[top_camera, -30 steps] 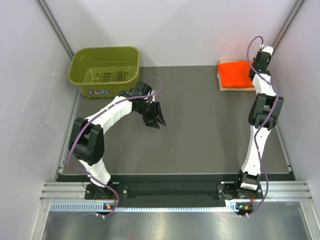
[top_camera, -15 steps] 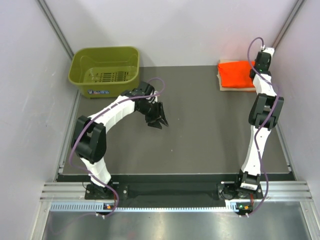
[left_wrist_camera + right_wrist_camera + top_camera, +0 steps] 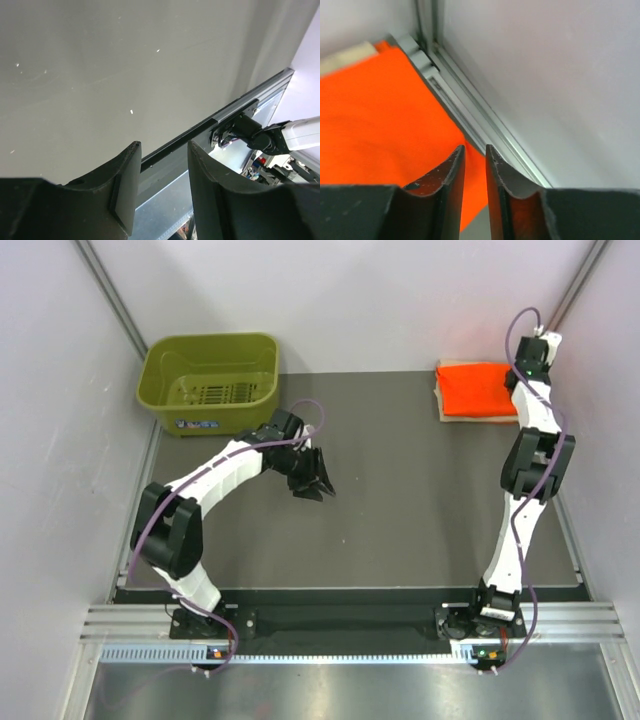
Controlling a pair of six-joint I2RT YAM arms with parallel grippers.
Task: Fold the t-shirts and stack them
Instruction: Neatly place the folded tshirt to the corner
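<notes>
Orange t-shirt (image 3: 472, 388) lies folded on the peach-tan t-shirt (image 3: 470, 418) in the far right corner of the tabletop (image 3: 420, 500). Right tool (image 3: 475, 147) hangs over its right edge, jaws narrowly apart, empty. Left tool (image 3: 162, 145) hovers half-wide, empty, near the olive basket (image 3: 210, 338).

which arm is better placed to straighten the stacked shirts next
Right, probably. The right gripper hangs at the edge of the orange t-shirt, which lies on the peach-tan t-shirt at the far right. The left gripper is far left of the stack.
</notes>
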